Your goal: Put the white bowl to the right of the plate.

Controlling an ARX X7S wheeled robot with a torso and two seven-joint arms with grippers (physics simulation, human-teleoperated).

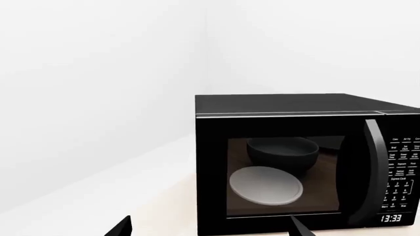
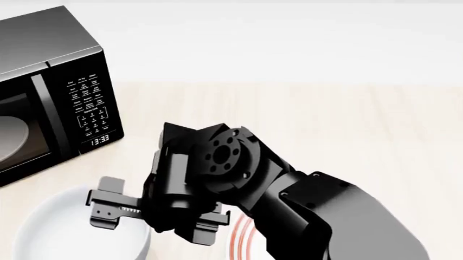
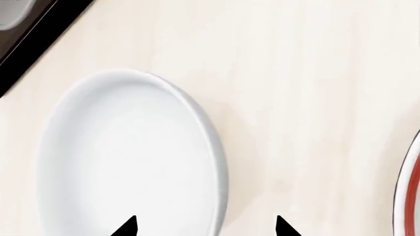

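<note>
Between the right fingers [image 3: 135,227] sits the white bowl's [image 3: 125,152] rim.

One white bowl [image 2: 72,230] sat on the table, and just one plate [image 2: 240,238] with red rings showed beside it. One microwave [image 2: 51,92] stood at the back, a single clock display [image 2: 101,140] lit on its panel. Two grippers counted: the right gripper [image 3: 204,227] with two fingertips over the bowl, the left gripper [image 1: 210,227] likewise showing two tips.
</note>
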